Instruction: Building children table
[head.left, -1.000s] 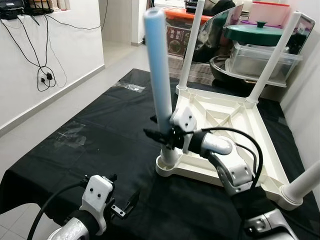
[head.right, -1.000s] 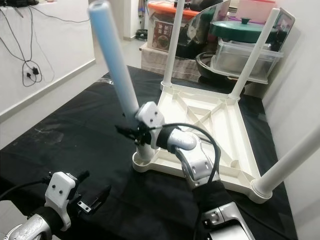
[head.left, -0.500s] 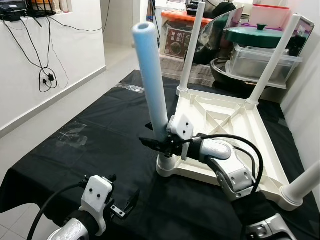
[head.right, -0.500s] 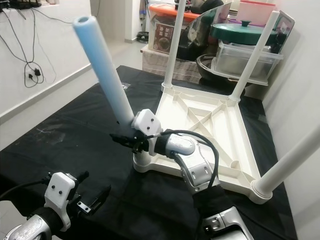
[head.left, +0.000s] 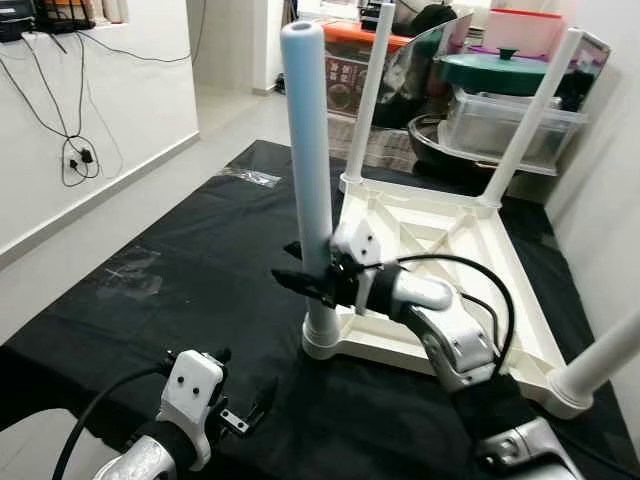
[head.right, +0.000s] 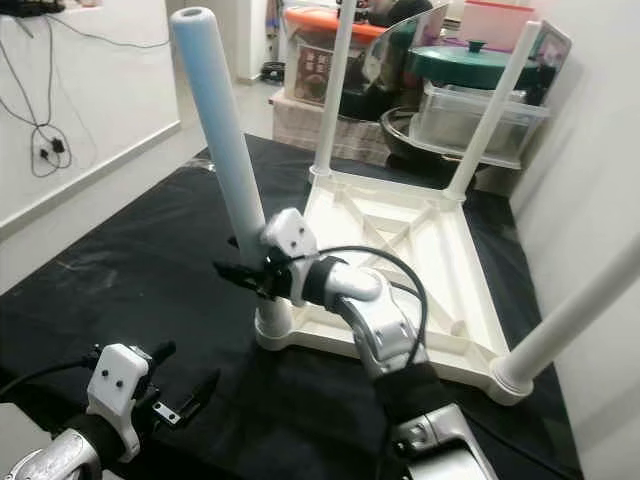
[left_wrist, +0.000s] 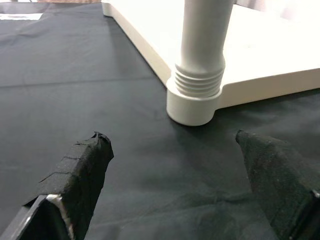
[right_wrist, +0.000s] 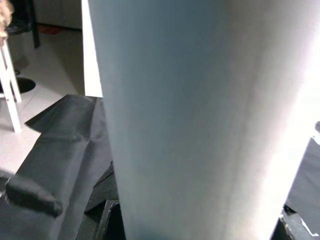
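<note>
At the near-left corner of the overturned white plastic children's table (head.left: 440, 250), the right pincer (head.left: 312, 283) pinches the pale blue tubular leg (head.left: 308, 170); keep it plumb while seating. Left pincer (left_wrist: 180, 175) spread, idle.

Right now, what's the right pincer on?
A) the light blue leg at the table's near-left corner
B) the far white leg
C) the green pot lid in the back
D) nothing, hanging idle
A: the right pincer is closed around the light blue leg, low down, just above its socket in the upturned table.
</note>
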